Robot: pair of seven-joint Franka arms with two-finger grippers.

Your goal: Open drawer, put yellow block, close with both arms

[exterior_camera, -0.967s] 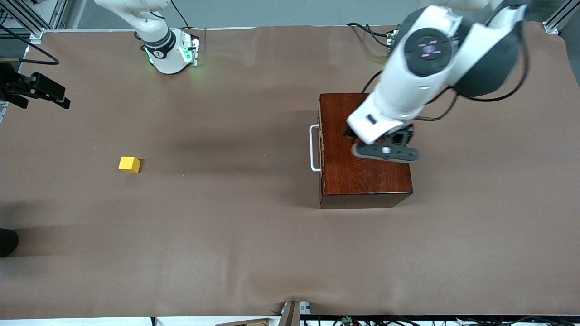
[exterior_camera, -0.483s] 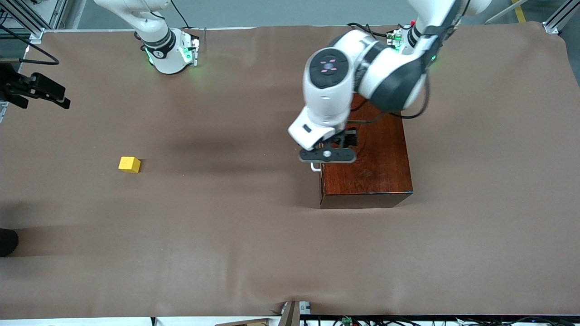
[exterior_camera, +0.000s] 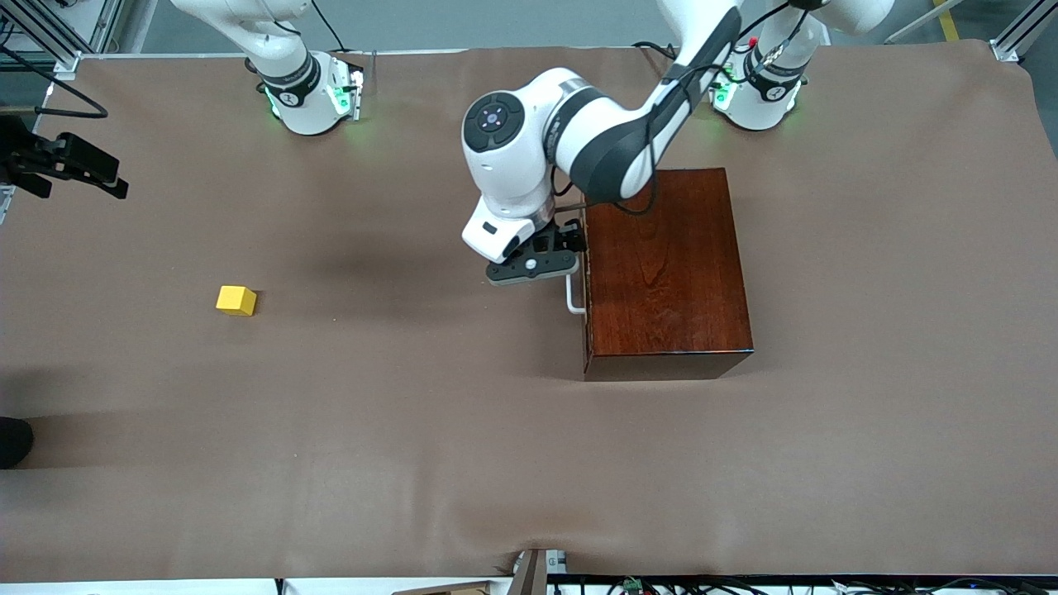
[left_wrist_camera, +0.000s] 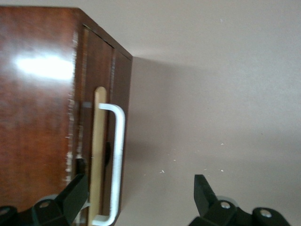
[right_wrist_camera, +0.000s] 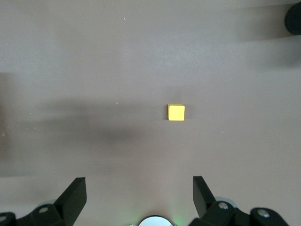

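The dark reddish-brown wooden box point(exterior_camera: 669, 273) stands toward the left arm's end of the table. Its drawer is pushed in, and the white bar handle point(exterior_camera: 572, 293) faces the right arm's end. My left gripper point(exterior_camera: 533, 264) is open and empty, hovering just over the handle. In the left wrist view the handle point(left_wrist_camera: 117, 155) lies between the spread fingers of the left gripper point(left_wrist_camera: 139, 188), close to one of them, untouched. The yellow block point(exterior_camera: 236, 300) lies alone toward the right arm's end. My right gripper point(right_wrist_camera: 139, 186) is open and empty, high above the table, with the block point(right_wrist_camera: 176, 112) below it.
In the front view my black right gripper juts in at the table's edge at the right arm's end. A dark round object point(exterior_camera: 12, 442) sits at that same edge, nearer the camera. Brown cloth point(exterior_camera: 413, 413) covers the table.
My left arm has swung from over the box top toward the right arm's end, bringing its gripper over the drawer handle. The block, the box and the right arm have not moved.
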